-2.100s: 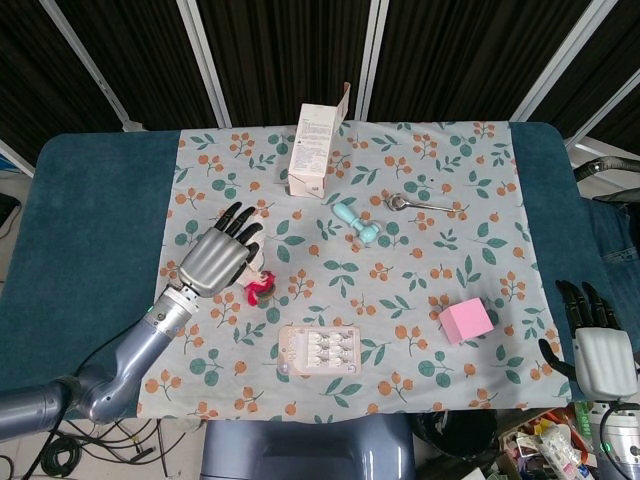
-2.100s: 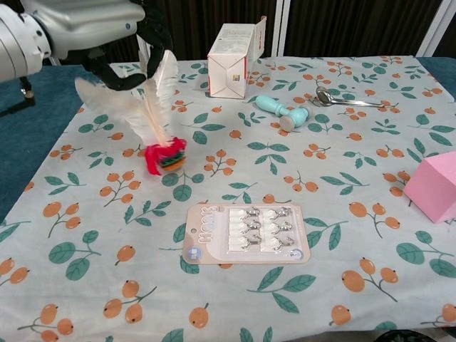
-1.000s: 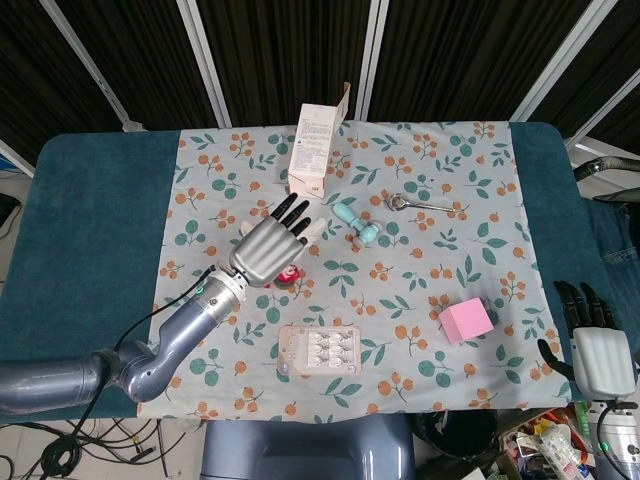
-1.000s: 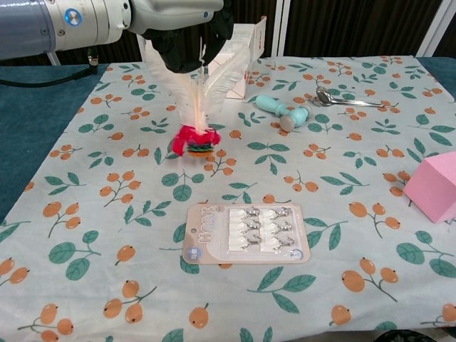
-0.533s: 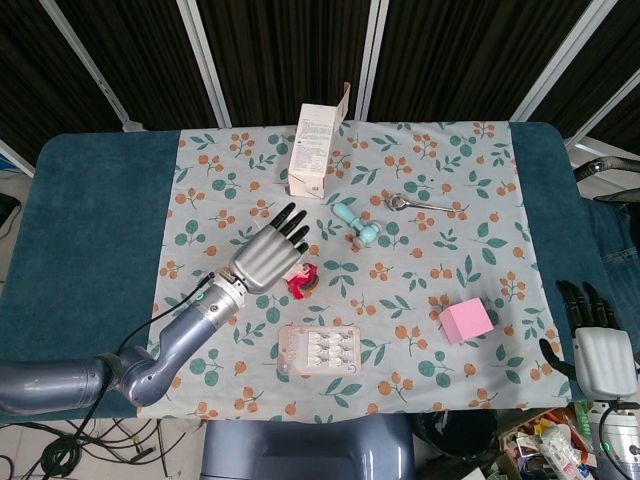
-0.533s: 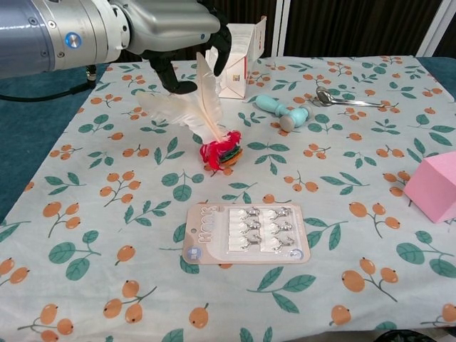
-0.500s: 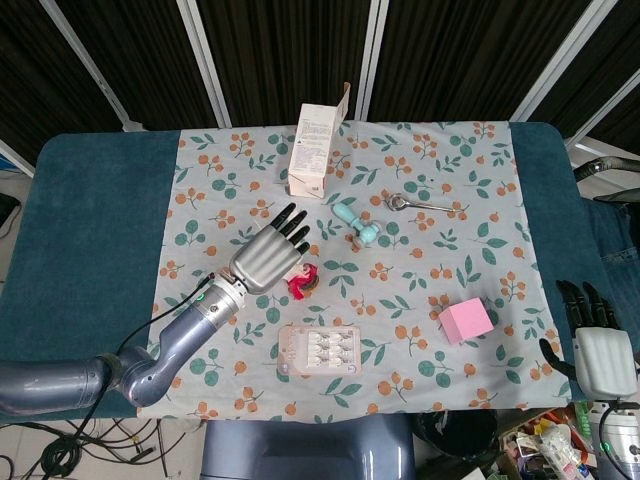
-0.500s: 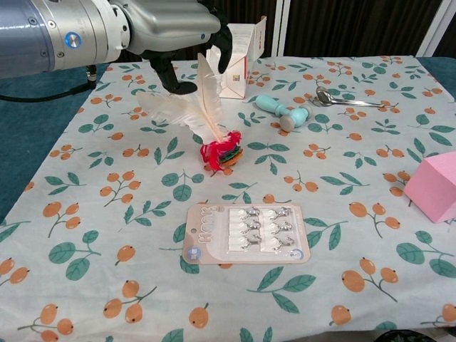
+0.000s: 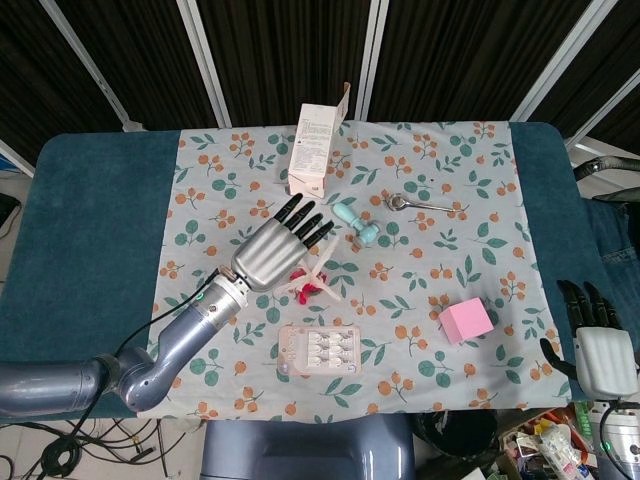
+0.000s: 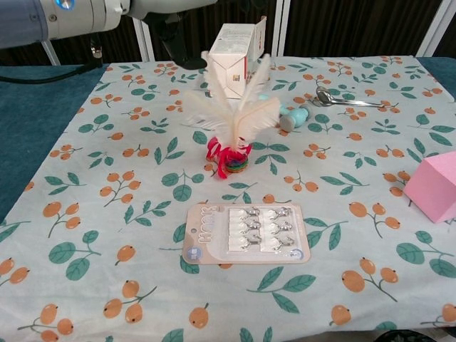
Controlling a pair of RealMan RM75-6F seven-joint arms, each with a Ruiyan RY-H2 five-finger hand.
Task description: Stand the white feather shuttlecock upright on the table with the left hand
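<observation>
Feather shuttlecock upright on tabletop, red base down, white feathers fanned up, between carton and hook card. My left robot hand above it, fingers spread straight, holding nothing, apart from feathers. Right robot hand parked at tabletop's far right edge, empty, fingers straight. Teal roller, spoon, pink block well apart.

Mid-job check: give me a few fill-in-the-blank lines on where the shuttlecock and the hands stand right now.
1. The shuttlecock stands ____ on its base, feathers up.
2. The left hand holds ____, fingers spread above it.
3. In the chest view, the card of hooks lies ____ to the camera than the shuttlecock.
4. The right hand rests at the table's ____ edge.

Missing words: upright; nothing; nearer; right
</observation>
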